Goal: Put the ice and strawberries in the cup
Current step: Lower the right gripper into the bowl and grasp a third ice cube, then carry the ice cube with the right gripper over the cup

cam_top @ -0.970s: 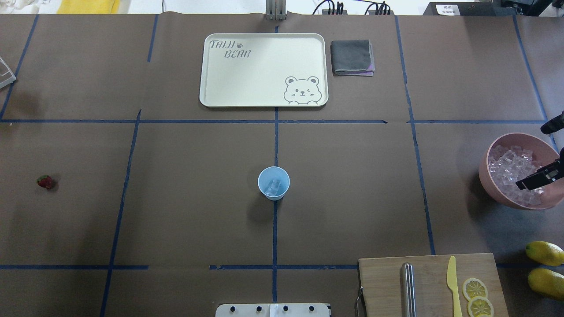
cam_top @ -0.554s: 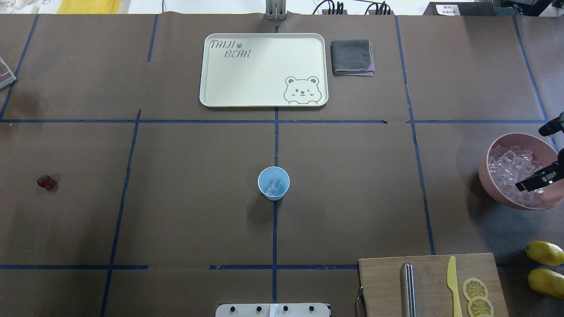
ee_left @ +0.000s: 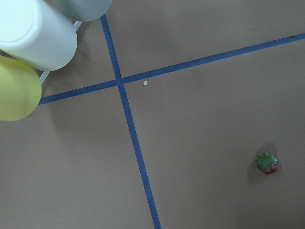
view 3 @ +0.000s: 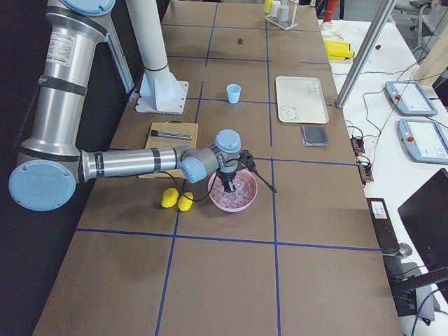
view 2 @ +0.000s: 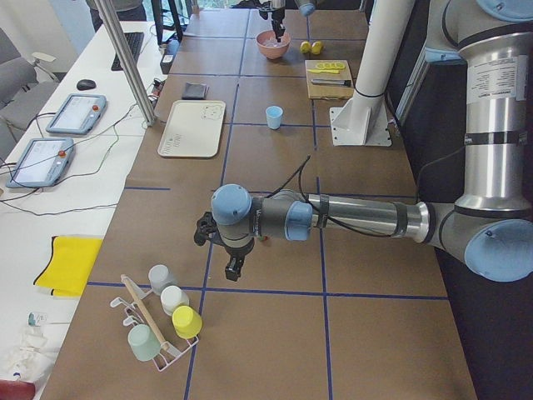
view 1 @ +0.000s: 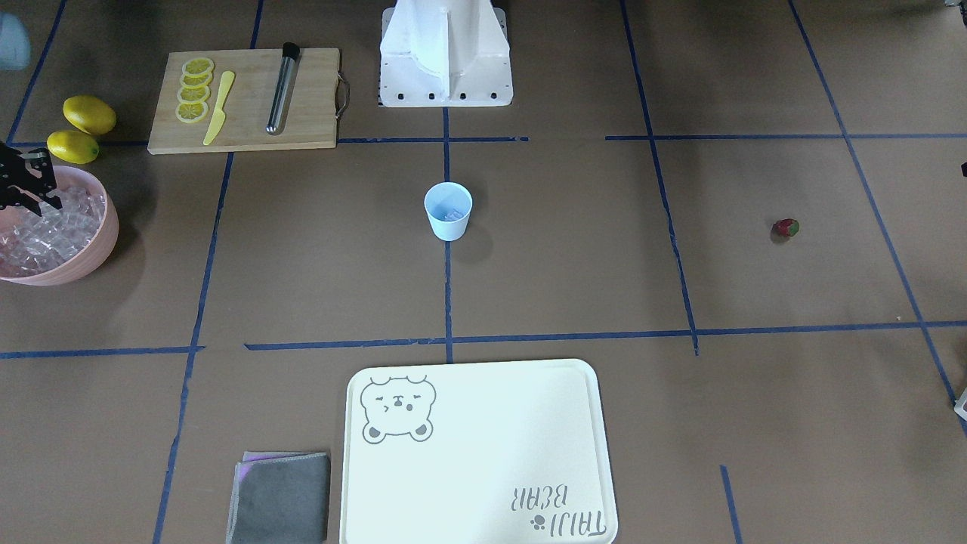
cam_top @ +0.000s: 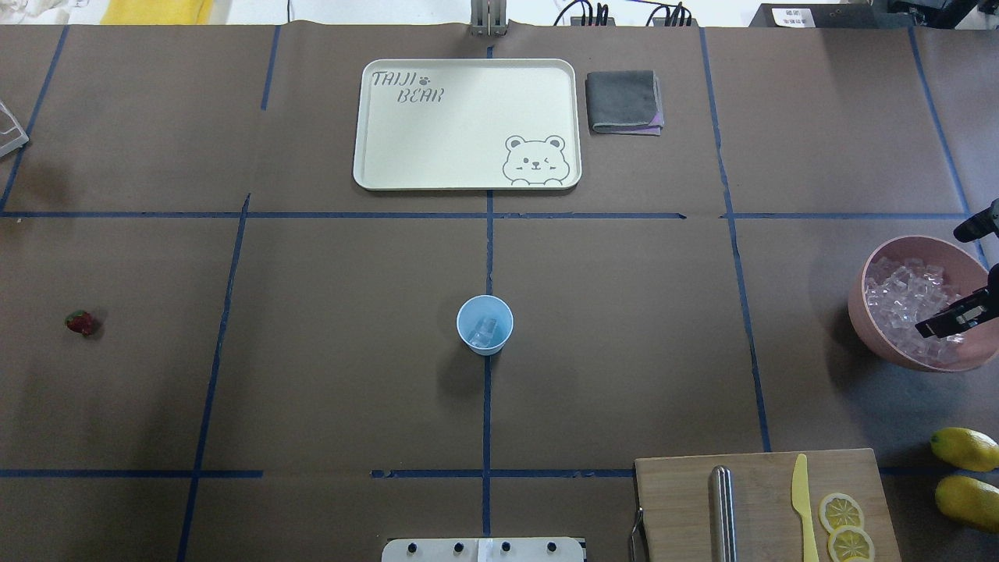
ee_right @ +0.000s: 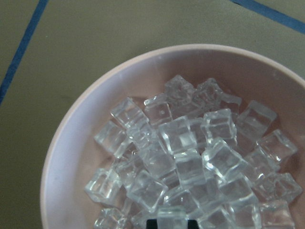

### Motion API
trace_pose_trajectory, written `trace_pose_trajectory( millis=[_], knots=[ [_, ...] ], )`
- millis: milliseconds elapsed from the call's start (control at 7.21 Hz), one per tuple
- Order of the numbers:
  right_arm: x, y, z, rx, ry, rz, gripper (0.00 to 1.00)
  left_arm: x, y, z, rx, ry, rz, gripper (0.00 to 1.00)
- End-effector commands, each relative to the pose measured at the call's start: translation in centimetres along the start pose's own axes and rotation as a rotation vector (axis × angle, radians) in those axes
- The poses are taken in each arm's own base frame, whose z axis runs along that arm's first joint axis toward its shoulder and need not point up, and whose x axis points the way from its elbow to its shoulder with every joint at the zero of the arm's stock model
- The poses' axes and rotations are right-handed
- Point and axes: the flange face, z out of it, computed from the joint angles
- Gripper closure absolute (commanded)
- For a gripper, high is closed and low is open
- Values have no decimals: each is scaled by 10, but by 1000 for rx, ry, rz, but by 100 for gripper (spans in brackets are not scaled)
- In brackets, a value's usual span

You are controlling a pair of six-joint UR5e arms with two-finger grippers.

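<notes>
slippage is the main risk. the ice (ee_right: 181, 157) is heaped loosely in the pink bowl (ee_right: 71, 143), so a cube could be squeezed out sideways if it is caught off-centre, or two could be taken at once and one shed. a drop is also possible on the carry, since the cup (cam_top: 485, 324) stands well apart from the bowl, at the middle of the bench (cam_top: 624, 312). the cup looks light and could be tipped if its rim is clipped.

the right fingers (cam_top: 944, 324) are held over the bowl at the bench's right edge. only their dark tips are seen in the wrist view, with a cube between them, and it cannot be told whether that cube is pinched. the left fingers (view 2: 235, 268) are empty, but whether they are open or closed cannot be told either.

the cubes are small, clear and glassy, with whitish edges, and each is much smaller than the cup. a few cubes (cam_top: 482, 332) are already seen inside the pale blue cup. the strawberry (cam_top: 79, 321), dark red with a green cap, lies alone near the bench's left edge and is not yet picked up; being small and rounded, it may be rolled away if nudged.
</notes>
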Motion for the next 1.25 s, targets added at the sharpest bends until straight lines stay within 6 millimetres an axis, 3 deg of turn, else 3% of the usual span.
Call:
trace_pose_trajectory(
  millis=[0,277,554,693,970,1109],
  knots=[
    [-15,-6,-25,44,-5,72,100,1,0,-1,1,0,-1,0],
    [-35,-42,-65,152,-39,335,100,1,-1,-1,3,-1,1,0],
    [-74,-101,-98,233,-97,473,100,1,-1,-1,3,-1,1,0],
    [-107,-131,-108,232,-115,476,100,1,0,-1,4,-1,0,0],
    [-222,-193,-110,190,-87,462,100,3,-4,-4,24,-4,22,0],
    [-301,-215,-101,180,-61,444,100,4,-5,-4,30,-5,31,0]
  ],
)
